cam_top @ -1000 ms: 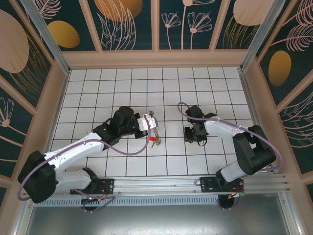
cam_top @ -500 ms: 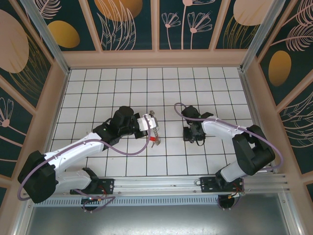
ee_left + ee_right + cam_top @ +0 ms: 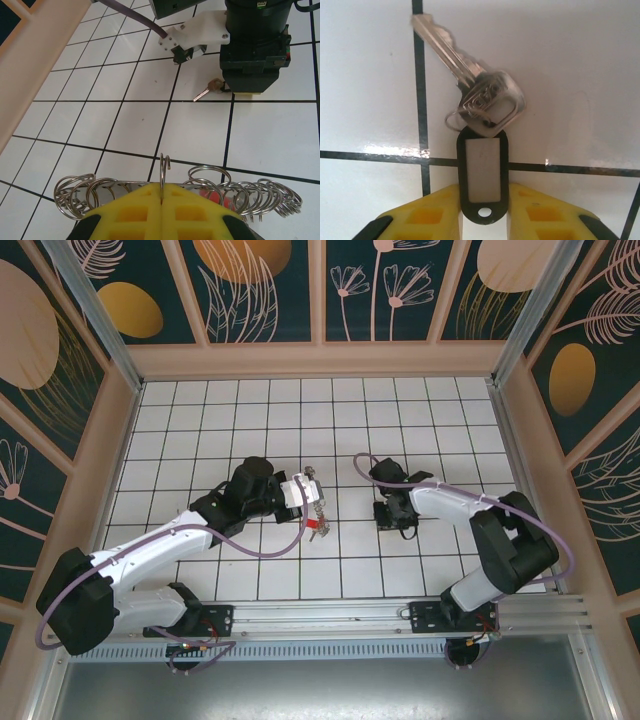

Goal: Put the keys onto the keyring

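Clamping keyring wire in closed left gripper, mid-floor, small rings bunched alongside. Pinching black tag of silvery key with right gripper, flat on white tile, tip over grid line.

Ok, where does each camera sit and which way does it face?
Top external: overhead behind the bases, facing down; both arms, left gripper, right gripper.
Left wrist: faces across the floor toward the right gripper; own yellow fingers shut on the keyring.
Right wrist: faces down at the key and tag; own yellow fingers.
Both wrist views share the key.
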You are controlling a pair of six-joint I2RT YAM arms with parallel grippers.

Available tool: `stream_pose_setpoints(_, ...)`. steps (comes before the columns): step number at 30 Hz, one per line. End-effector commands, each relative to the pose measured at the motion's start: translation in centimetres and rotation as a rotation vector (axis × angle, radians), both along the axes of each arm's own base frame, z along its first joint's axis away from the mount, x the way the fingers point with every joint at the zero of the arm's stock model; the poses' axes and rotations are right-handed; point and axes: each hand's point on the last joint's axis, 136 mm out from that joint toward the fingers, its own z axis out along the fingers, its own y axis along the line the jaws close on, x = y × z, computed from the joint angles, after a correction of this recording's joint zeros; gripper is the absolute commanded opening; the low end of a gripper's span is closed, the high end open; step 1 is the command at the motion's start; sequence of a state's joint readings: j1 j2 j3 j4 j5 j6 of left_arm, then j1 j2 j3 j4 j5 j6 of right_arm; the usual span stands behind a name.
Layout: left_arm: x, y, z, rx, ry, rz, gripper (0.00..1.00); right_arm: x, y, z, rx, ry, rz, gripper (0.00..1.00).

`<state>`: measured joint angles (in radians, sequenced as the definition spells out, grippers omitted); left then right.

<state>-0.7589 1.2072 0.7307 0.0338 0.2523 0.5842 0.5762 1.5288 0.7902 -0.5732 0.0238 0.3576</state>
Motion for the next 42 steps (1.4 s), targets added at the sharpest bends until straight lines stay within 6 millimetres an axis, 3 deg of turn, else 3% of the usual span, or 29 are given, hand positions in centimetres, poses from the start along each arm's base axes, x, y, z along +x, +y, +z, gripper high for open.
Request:
stream_pose_setpoints(1,0.2,0.0,0.1,0.005,-0.022,-0.006,0.0,-0.4,2.4,1.1,0.093,-0.008,0.078,0.23)
stream_pose_setpoints(7,0.4,0.1,0.3,0.005,-0.03,0.0,0.0,1.1,3.4,4.9,0.165,-0.156,0.123,0.15)
stream_pose_setpoints(14,0.5,0.2,0.3,0.004,-0.031,0.005,0.0,1.6,5.5,9.1,0.302,-0.22,0.151,0.14)
stream_pose_setpoints(20,0.6,0.3,0.4,0.0,-0.031,0.011,0.0,0.3,6.5,11.1,0.409,-0.147,0.161,0.13)
stream_pose_setpoints(24,1.1,0.7,0.6,-0.004,-0.031,0.04,0.0,-1.4,6.8,10.5,0.445,-0.071,0.169,0.13)
stream_pose_setpoints(31,1.6,1.3,1.3,-0.031,-0.04,0.056,0.0,-3.1,5.3,6.6,0.362,0.029,0.2,0.12)
stream_pose_setpoints(42,1.9,1.6,1.3,-0.032,-0.039,0.07,0.0,-3.2,6.3,2.4,0.365,0.134,0.226,0.12)
